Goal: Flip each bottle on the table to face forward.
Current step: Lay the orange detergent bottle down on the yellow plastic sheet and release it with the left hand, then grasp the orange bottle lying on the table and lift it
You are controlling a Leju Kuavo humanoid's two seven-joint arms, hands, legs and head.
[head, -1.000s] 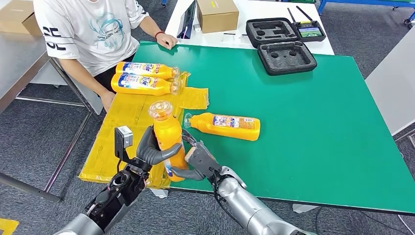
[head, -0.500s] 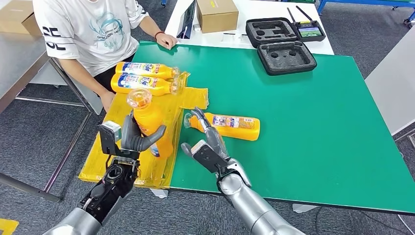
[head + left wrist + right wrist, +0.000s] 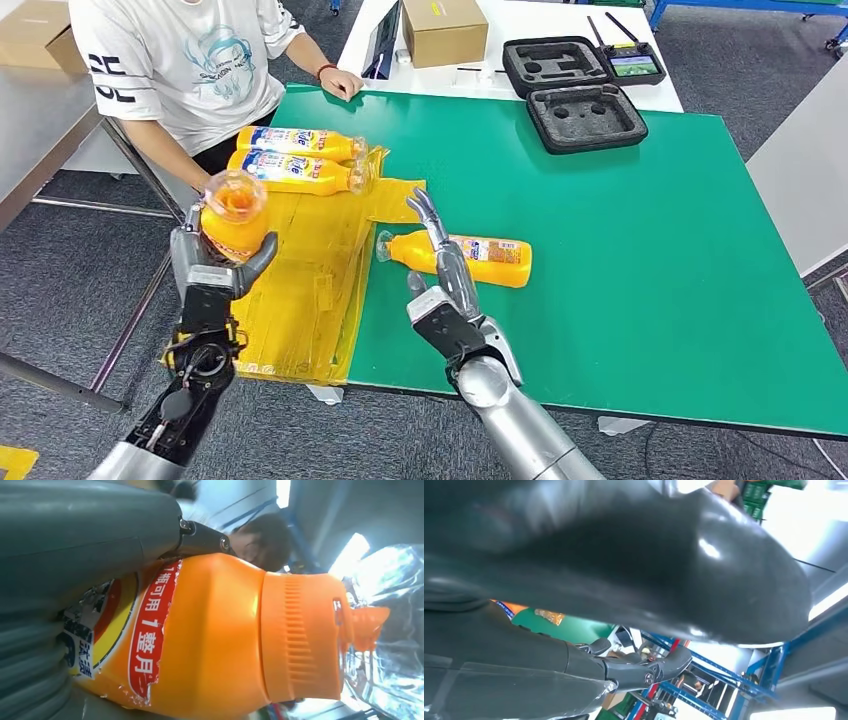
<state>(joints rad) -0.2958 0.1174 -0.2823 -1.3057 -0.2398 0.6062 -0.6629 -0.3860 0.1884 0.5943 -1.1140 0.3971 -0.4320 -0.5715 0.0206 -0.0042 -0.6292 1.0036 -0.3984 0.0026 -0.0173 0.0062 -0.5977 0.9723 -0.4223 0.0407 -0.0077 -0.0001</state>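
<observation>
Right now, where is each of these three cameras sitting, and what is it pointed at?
Head view: high on the robot, looking down at the green table; both silver arms show, left hand gripping an orange bottle, right hand open above a lying bottle.
Left wrist view: behind the left hand, close on the same orange bottle.
Right wrist view: behind the right hand, looking past its dark fingers.
Shared: head and left wrist views both show the held bottle.
</observation>
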